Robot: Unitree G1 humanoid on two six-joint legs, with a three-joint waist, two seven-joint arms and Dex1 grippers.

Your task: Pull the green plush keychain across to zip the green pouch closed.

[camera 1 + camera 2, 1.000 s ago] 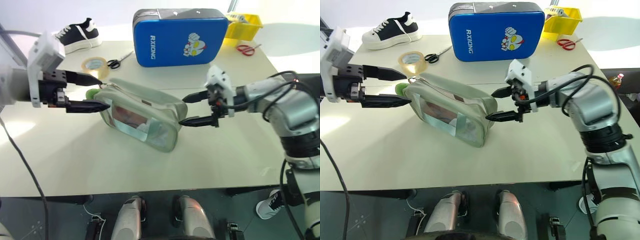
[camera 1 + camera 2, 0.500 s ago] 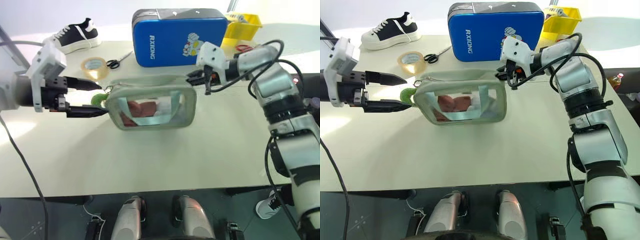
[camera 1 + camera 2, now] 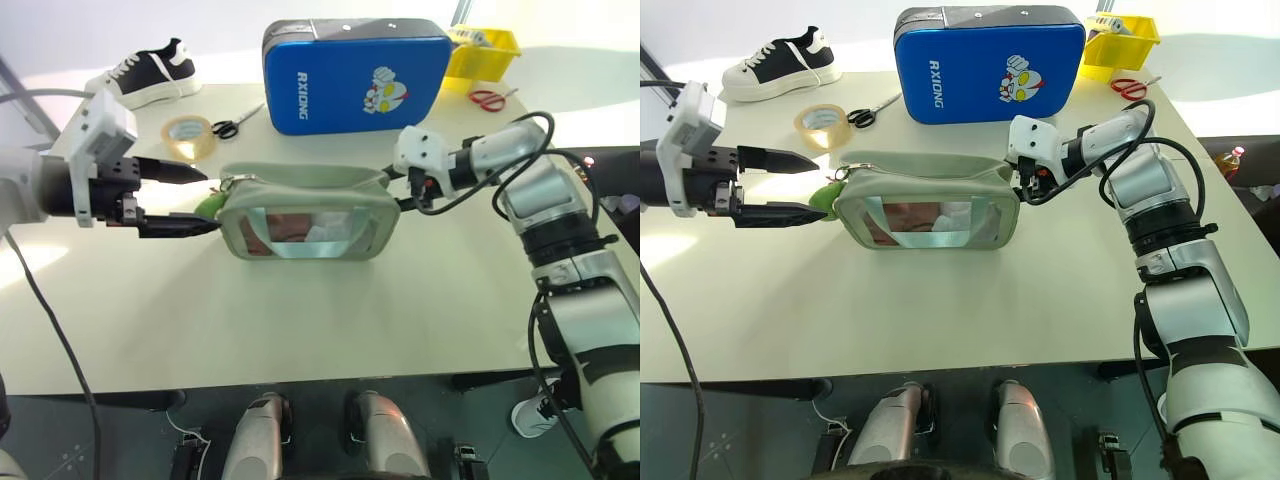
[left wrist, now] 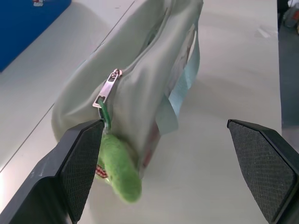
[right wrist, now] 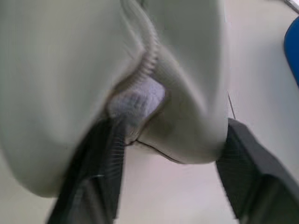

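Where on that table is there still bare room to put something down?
The near strip of the table, in front of the green pouch, is bare, as is the patch right of it. The far edge is crowded: shoe, tape roll, scissors, blue case, yellow bin.

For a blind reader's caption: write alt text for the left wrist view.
Two open black fingers frame the end of the green pouch on a pale table. The green plush keychain hangs from the silver zipper pull beside one finger, not gripped.

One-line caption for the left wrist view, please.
Open left hand at the green pouch end, green plush keychain dangling from the zipper pull.
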